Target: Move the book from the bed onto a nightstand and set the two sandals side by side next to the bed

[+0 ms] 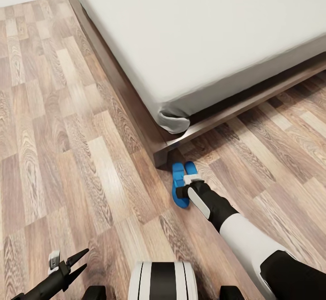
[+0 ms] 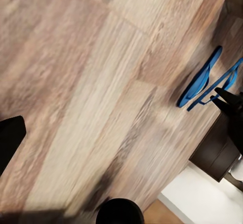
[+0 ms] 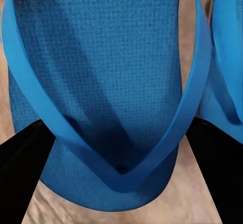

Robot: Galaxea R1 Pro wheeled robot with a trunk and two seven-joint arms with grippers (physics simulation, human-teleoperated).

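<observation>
Sandals, two bright blue flat flip-flops (image 1: 180,183) with thin thong straps, lie side by side on the light wood-plank floor (image 1: 68,146), just beside the foot corner of the low dark-brown wooden bed frame (image 1: 160,153). The right gripper (image 1: 186,188) is down over the nearer sandal (image 3: 101,97); in the right wrist view its two black fingers (image 3: 23,168) stand wide apart on either side of the strap's V, closed on nothing. The second sandal (image 3: 228,57) lies just beside the first. The smooth light-grey mattress (image 1: 203,42) stops short of that frame corner. The left gripper (image 1: 72,266) hangs low over bare planks, well apart from the sandals, its black fingers spread with nothing between them.
</observation>
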